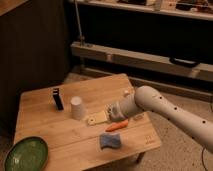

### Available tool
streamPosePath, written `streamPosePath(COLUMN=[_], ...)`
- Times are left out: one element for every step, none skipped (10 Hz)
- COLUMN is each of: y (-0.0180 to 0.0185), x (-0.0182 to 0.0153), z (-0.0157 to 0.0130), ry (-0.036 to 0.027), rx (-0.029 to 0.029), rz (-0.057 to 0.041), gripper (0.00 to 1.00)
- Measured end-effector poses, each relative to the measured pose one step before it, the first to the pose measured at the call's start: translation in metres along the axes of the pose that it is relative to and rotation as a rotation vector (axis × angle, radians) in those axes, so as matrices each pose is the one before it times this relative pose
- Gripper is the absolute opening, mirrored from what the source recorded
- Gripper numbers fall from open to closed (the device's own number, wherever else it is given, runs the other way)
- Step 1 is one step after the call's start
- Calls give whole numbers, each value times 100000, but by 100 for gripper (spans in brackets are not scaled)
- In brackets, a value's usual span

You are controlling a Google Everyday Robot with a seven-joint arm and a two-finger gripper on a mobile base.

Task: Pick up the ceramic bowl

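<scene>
Sitting upright at the near left corner of the wooden table (102, 89), the ceramic bowl (26, 154) has its mouth facing up. It is round, so it has no long axis and points no particular way. Farther in lies a blue sponge (111, 141), then an orange item (117, 126). The gripper (102, 116) is well above the table, right of centre, jaws apart, nothing held, well apart from the bowl. A white cup (77, 107) stands just left of it, with a black block (58, 99) beyond.
</scene>
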Motion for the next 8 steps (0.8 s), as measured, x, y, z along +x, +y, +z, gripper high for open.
streamPosePath(y=[591, 877, 273, -150, -421, -506, -606, -1153], x=[945, 1895, 1399, 1701, 1487, 1091, 537, 407], z=[-936, -1621, -1221, -980, -192, 258, 452, 1020], ry=[-431, -1434, -1490, -2352, -1741, -1762, -1563, -1922], rx=[-2362, -3130, -1857, -1454, -381, 483, 284, 449], rz=[-2696, -4745, -3727, -4426, -3479, -2842, -2081, -2649], gripper=[80, 80, 80, 80, 80, 80, 80, 80])
